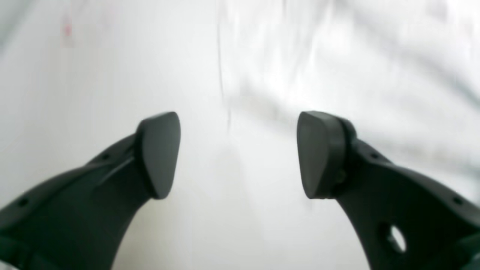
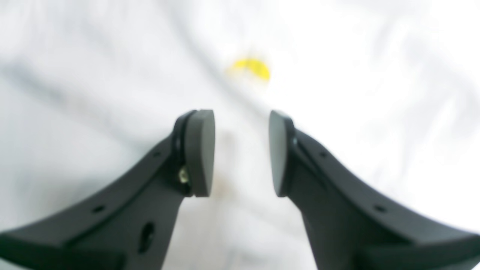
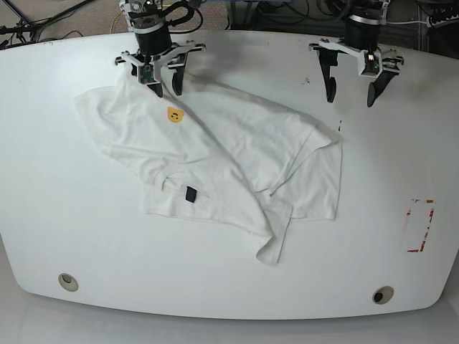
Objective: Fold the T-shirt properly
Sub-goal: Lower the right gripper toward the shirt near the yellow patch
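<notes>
- Right gripper [image 3: 168,92]: fingers apart, with no cloth seen pinched between them. It is over the near right part of the shirt, taking near as the arms' side and right as the robot's own. I cannot confirm contact.
- Left gripper [image 3: 351,103]: fingers apart more widely, nothing held. It is over the table [image 3: 387,215] at near left, just outside the garment's edge.
- T-shirt [image 3: 237,143]: on the table, from near right across the middle, rumpled and partly doubled over itself. The bear face [image 3: 175,115] lies just beyond the right gripper; the black tag [image 3: 191,193] lies toward the far edge.
- Defects noted: a long ridge runs diagonally from near right toward the far middle, ending in a narrow bunched tip [image 3: 270,252]. A layered panel [image 3: 315,179] lies to the left. Both wrist views are blurred, so I would not judge layers from them.
- Step in hand, in my judgement: spreading and squaring the cloth; a proper fold has not begun.
- Recommended method: I would bring the left gripper down on the left corner [image 3: 336,138] and take the right gripper to a true edge, not mid-ridge. Close low on the fabric, check each grip, then draw the two apart slowly and evenly.
- Risks: pinching two layers together, dragging the whole garment sideways, or pressing the ridge in. Thin cotton should crease readily; lay it down gently.
</notes>
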Motion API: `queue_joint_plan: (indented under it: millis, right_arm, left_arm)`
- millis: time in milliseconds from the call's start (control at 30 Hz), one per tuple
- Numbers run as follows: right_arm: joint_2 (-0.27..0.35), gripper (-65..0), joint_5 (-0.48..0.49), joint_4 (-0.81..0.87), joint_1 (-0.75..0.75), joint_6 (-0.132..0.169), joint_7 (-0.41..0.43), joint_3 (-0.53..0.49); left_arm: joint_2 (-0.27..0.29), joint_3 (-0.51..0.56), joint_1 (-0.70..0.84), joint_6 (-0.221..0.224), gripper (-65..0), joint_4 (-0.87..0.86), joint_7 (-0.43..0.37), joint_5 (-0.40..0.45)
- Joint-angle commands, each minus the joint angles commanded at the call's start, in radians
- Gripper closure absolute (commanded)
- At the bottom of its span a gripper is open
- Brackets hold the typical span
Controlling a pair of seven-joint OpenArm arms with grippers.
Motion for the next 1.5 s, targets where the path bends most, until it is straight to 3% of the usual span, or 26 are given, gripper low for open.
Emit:
queue_joint_plan:
  millis: [300, 567, 767, 900, 967, 1033, 1300, 1367, 1500]
  right_arm:
    - [0.012, -28.3, -0.052, 0.018, 0.064, 0.000, -0.054, -0.069]
    - [0.014, -38.5, -0.158, 0.027, 0.118, -0.002, -0.036, -0.163]
    - [-0.005, -40.1, -0.196, 0.026, 0.187, -0.002, -0.041, -0.127]
    - [-0.032, -39.6, -0.205, 0.033, 0.263, 0.001, -0.062, -0.058]
    - [-0.041, -39.7, -0.189, 0.032, 0.308, 0.008, -0.075, 0.006]
    - [-0.048, -39.7, -0.180, 0.034, 0.327, 0.008, -0.084, 0.035]
    - [-0.054, -39.1, -0.059, 0.062, 0.339, 0.010, -0.103, 0.118]
    - [-0.061, -38.8, 0.009, 0.079, 0.320, 0.017, -0.103, 0.150]
    - [-0.047, -38.7, 0.028, 0.088, 0.308, 0.045, -0.128, 0.153]
  left_arm:
    - [-0.019, -0.003, -0.002, 0.003, -48.3, 0.030, -0.007, 0.004]
    - [-0.060, -0.034, 0.067, 0.000, -50.1, 0.066, -0.039, -0.010]
    - [-0.058, -0.048, 0.040, -0.022, -49.8, 0.086, -0.036, -0.034]
    - [-0.049, -0.053, -0.009, -0.075, -48.7, 0.104, -0.022, -0.078]
    - [-0.042, -0.056, -0.063, -0.132, -46.6, 0.114, 0.011, -0.134]
    - [-0.042, -0.056, -0.082, -0.144, -45.3, 0.118, 0.034, -0.159]
    - [-0.043, -0.057, -0.142, -0.149, -47.2, 0.100, 0.129, -0.246]
    - [-0.046, -0.052, -0.161, -0.155, -47.4, 0.086, 0.160, -0.287]
    - [-0.046, -0.045, -0.175, -0.140, -47.8, 0.074, 0.168, -0.277]
